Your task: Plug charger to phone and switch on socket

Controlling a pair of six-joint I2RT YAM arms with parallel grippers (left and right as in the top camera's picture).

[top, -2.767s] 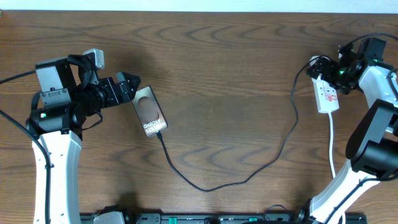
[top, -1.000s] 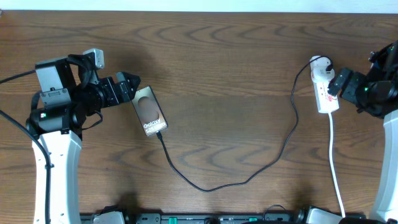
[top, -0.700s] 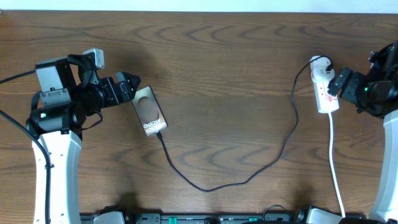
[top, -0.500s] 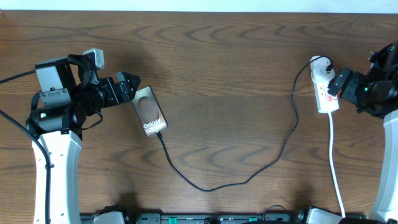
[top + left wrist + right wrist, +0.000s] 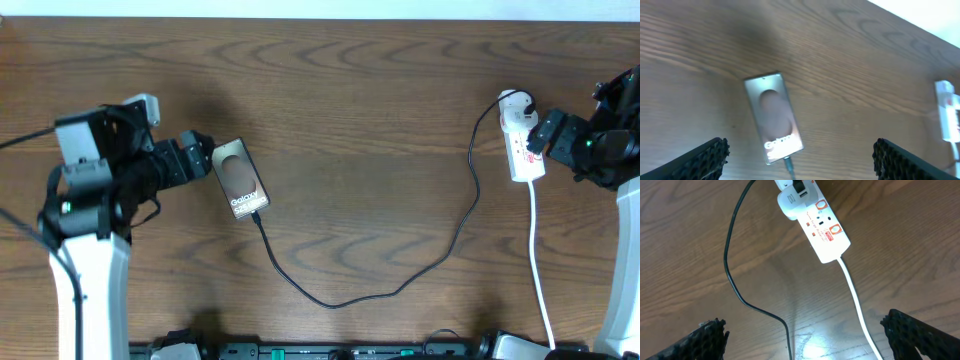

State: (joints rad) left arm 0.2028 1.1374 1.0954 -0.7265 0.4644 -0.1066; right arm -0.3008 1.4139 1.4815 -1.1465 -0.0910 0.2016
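Left gripper (image 5: 203, 160) spread wide, holding nothing; phone (image 5: 241, 178) flat on the desk (image 5: 360, 90) just ahead, clear of both fingers. Charger (image 5: 400, 285) plugged in at the phone's lettered end, looping over bare wood toward the socket (image 5: 522, 145), just ahead of the right gripper (image 5: 545, 135), also wide open and empty. Socket's white cord (image 5: 538, 260) cut off at the frame edge; switch position too small to read.

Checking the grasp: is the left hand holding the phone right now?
No, the left wrist view shows the phone lying flat on the table, clear of the spread fingers of the left hand.
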